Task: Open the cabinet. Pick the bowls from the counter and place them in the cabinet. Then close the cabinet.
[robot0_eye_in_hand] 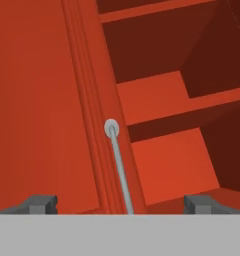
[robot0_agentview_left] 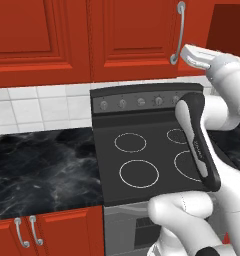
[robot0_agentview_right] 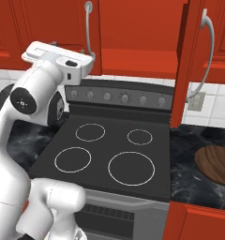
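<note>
The cabinet [robot0_agentview_right: 133,33] hangs above the stove. Its right door [robot0_agentview_right: 191,61] is swung out toward me, edge-on. Its left door [robot0_eye_in_hand: 42,100] is closed, and its long silver handle [robot0_eye_in_hand: 118,165] runs down between my two fingertips [robot0_eye_in_hand: 39,204]. My gripper [robot0_eye_in_hand: 121,205] is open, close in front of that handle, with nothing held. In the left base view the hand [robot0_agentview_left: 196,54] sits just right of the handle [robot0_agentview_left: 179,32]. A red inside shelf [robot0_eye_in_hand: 157,100] shows through the open half. One dark brown wood-grain bowl [robot0_agentview_right: 217,164] rests on the black marble counter [robot0_agentview_right: 194,183], right of the stove.
The black stovetop [robot0_agentview_left: 147,155] with white rings and a row of knobs [robot0_agentview_right: 114,97] lies below the cabinet. More counter [robot0_agentview_left: 42,165] stretches left of it. Lower red doors with small handles [robot0_agentview_left: 24,232] sit under it. A wall outlet [robot0_agentview_right: 197,101] is behind the open door.
</note>
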Available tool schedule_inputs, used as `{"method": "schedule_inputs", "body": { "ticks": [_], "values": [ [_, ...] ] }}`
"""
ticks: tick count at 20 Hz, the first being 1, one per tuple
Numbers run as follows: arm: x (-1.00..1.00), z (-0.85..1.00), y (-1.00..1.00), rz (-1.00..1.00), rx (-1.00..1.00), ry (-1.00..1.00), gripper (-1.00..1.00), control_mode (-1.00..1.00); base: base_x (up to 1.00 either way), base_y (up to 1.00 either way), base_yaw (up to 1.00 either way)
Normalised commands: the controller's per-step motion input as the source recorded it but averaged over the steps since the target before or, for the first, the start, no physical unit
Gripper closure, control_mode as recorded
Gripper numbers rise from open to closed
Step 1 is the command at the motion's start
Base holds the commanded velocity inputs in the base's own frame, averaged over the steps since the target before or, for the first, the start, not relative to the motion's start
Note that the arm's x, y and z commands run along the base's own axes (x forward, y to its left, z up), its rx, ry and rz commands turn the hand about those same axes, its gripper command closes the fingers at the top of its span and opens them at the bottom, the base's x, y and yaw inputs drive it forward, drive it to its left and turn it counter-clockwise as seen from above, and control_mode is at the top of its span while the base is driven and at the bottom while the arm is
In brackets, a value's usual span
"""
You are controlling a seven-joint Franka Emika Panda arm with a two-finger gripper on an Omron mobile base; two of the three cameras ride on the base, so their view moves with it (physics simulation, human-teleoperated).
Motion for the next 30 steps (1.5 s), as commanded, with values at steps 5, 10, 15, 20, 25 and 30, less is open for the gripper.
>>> {"method": "schedule_inputs", "body": {
  "ticks": [5, 10, 15, 20, 25, 30],
  "values": [
    [0.18, -0.08, -0.04, 0.0, -0.04, -0.07, -1.0, -1.0, 0.0, 0.0, 0.0],
    [0.22, -0.15, 0.0, 0.0, -0.06, -0.05, -1.0, -1.0, 0.0, 0.0, 0.0],
    [0.35, -0.06, -0.01, 0.0, -0.02, 0.0, -1.0, -1.0, 0.0, 0.0, 0.0],
    [0.49, 0.0, 0.0, 0.0, 0.0, 0.0, -1.0, -1.0, 0.0, 0.0, 0.0],
    [0.51, 0.0, 0.0, 0.0, 0.0, 0.0, -1.0, -1.0, 0.0, 0.0, 0.0],
    [0.56, -0.02, 0.0, 0.0, 0.0, 0.0, -1.0, -1.0, 0.0, 0.0, 0.0]
  ]
}}
